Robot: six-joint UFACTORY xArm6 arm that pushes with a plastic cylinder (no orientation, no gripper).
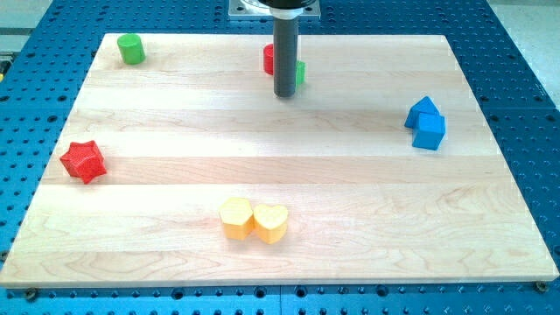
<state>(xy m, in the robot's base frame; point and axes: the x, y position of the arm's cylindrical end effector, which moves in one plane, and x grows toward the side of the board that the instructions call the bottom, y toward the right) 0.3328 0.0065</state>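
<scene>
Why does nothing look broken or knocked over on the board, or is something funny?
Nothing looks broken or spilled. One odd spot: my tip stands in front of a red block and a green block at the view's top, hiding most of both, so I cannot tell their shapes.

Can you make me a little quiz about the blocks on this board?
1. True or false: the two yellow blocks near the view's bottom touch each other.
2. Which block lies nearest the view's left edge? A) green cylinder B) red star C) blue blocks
3. Fill in: my tip stands near the view's top, in front of a red block and a ___ block that the rod partly hides.

Key: 1 true; 2 B; 3 green.
</scene>
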